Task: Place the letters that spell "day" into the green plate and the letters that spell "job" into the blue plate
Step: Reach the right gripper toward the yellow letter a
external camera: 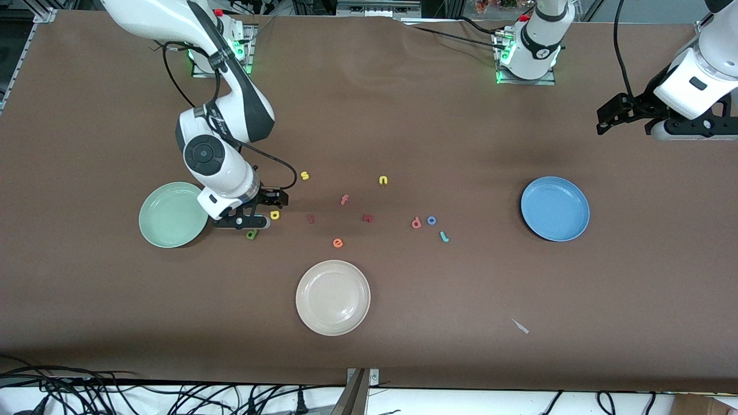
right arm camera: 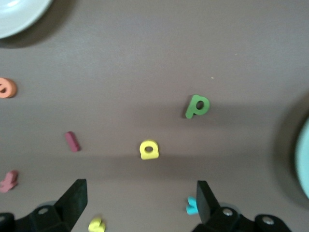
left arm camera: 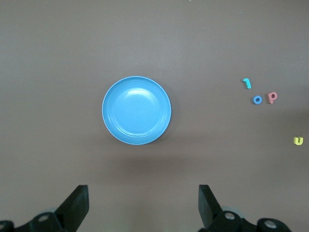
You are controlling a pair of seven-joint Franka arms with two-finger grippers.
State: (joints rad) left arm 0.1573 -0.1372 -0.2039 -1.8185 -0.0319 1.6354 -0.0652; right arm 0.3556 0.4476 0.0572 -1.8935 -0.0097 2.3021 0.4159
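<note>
While none of the 6 wanted letters lies in a plate yet, the step in hand looks like the first pick for "day", and the right arm is placed for it. Largest first: the table (external camera: 403, 115) carries the green plate (external camera: 173, 214) at the right arm's end and the blue plate (external camera: 554, 208) toward the left arm's end, both bare, with a cream plate (external camera: 332, 297) nearer the front camera between them.

The right pincer (external camera: 245, 222) hangs low just beside the green plate, over the "day" letters — the yellow "a" (right arm camera: 148, 150) sits between its spread fingers in the right wrist view, the green "d" (right arm camera: 197, 106) close by, and the teal "y" (right arm camera: 191, 206) against one finger. To do this well, I would centre on 1 letter only, come straight down so the neighbours are not swept aside, and close across the letter's narrow width.

The "job" letters lie together on the way to the blue plate: salmon "b" (external camera: 416, 223), blue "o" (external camera: 431, 220), teal "j" (external camera: 444, 236).

The right pincer stands wide open and holds nothing. The left pincer (external camera: 634, 115) waits high near the left arm's end of the table, fully open and empty too.
</note>
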